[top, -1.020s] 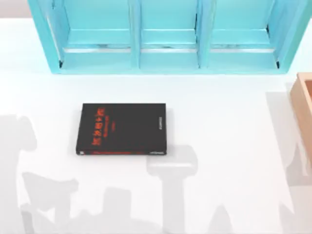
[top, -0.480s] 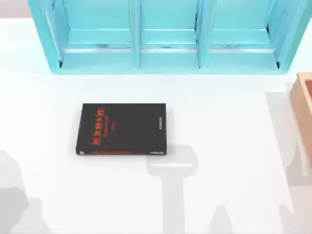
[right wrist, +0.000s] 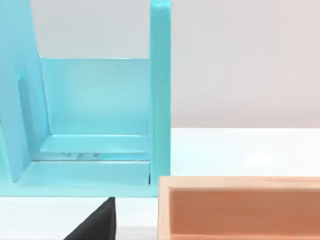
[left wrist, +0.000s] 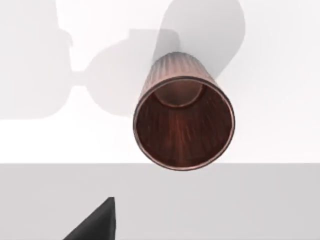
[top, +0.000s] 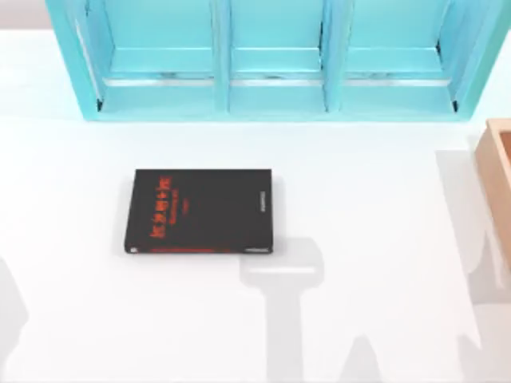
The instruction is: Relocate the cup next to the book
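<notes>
Below my left claw [left wrist: 95, 225] the cup [left wrist: 183, 120] is standing untouched; whether that claw is gaping, I cannot tell. Carrying it beside the book [top: 200, 211] is all still waiting.

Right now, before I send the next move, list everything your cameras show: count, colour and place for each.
book: one, black with red lettering, flat on the table left of centre in the top view.
cup: one, reddish-brown, upright on the table below the left wrist camera, hollow showing.
shelf unit: one, turquoise, three bays, along the table's far edge; its end bay also shows in the right wrist view.
box: one, light orange-tan, open, at the table's right edge.
table: one, white, with grey arm shadows.
left tool: one dark tip, near the cup, not touching it.
right tool: one dark tip, near the box and shelf.
</notes>
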`<move>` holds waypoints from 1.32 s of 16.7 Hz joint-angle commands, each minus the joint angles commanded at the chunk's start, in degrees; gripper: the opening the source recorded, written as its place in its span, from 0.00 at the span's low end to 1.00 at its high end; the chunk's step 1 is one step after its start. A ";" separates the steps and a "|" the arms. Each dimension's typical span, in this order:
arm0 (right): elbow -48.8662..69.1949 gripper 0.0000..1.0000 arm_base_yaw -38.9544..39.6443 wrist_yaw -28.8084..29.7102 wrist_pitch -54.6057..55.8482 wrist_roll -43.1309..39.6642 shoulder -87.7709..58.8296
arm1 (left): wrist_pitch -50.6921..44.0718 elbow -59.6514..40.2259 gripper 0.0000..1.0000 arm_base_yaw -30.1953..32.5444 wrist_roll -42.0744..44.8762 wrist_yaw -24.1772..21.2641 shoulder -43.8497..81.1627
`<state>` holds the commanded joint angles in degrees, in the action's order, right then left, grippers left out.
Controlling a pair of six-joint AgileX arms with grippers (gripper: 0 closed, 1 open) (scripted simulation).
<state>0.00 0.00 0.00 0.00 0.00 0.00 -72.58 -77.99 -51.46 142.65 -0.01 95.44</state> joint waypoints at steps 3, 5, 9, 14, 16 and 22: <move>0.00 1.00 0.00 0.00 0.00 0.00 0.00 | -0.18 -0.24 1.00 -0.44 0.49 -0.08 0.12; 0.00 1.00 0.00 0.00 0.00 0.00 0.00 | -0.18 -0.24 1.00 -0.44 0.49 -0.08 0.12; 0.00 1.00 0.00 0.00 0.00 0.00 0.00 | 2.15 1.87 1.00 -0.26 0.33 -0.06 0.51; 0.00 1.00 0.00 0.00 0.00 0.00 0.00 | 15.36 11.22 1.00 -0.43 0.50 -0.08 3.78; 0.00 1.00 0.00 0.00 0.00 0.00 0.00 | 20.03 14.73 1.00 -0.54 0.64 -0.09 5.03; 0.00 1.00 0.00 0.00 0.00 0.00 0.00 | 22.52 16.84 1.00 -0.64 0.77 -0.09 5.74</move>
<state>0.00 0.00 0.00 0.00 0.00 0.00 -50.06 -61.15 -52.10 143.42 -0.09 101.18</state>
